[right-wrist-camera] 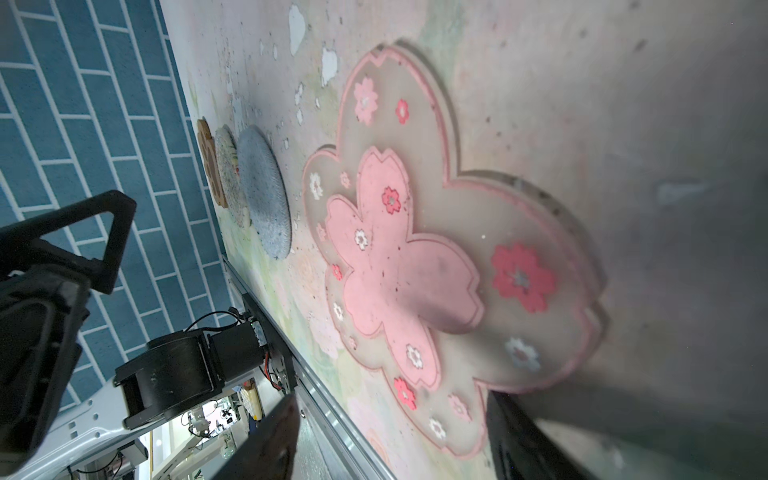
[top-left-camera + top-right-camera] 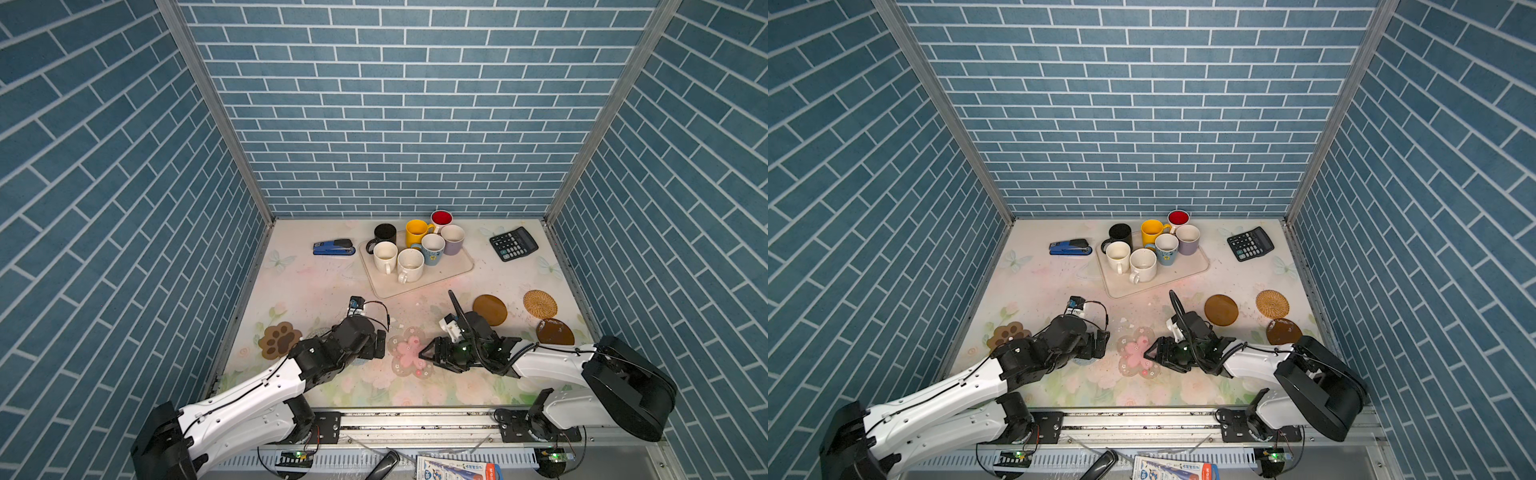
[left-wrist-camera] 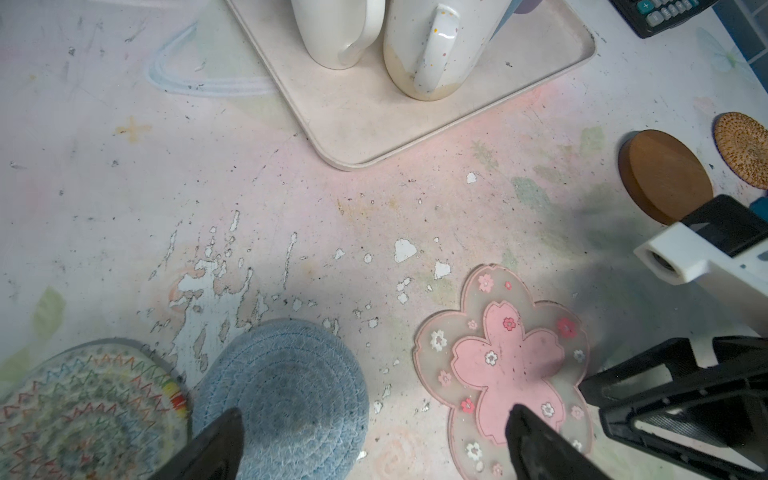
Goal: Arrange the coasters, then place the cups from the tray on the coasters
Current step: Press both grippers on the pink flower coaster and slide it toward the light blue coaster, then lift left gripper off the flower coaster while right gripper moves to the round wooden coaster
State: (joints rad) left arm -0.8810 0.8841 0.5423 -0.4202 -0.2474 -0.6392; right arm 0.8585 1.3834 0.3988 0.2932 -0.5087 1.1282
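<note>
Pink flower coaster (image 2: 409, 352) lies flat on the table (image 2: 316, 286) towards its front edge, between the two claws. It looks thin, light and rubbery, likely to flex, so pinching one petal's edge seems best. It has a translucent rim, a pink blossom centre and small printed flowers. The left claw (image 3: 374, 449) gapes wide and empty. The right claw (image 1: 390, 419) is apart too, seemingly at a petal, though contact is unclear.

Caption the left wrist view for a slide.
Open left gripper above blue crocheted coaster and pink flower coaster; tray beyond.
</note>
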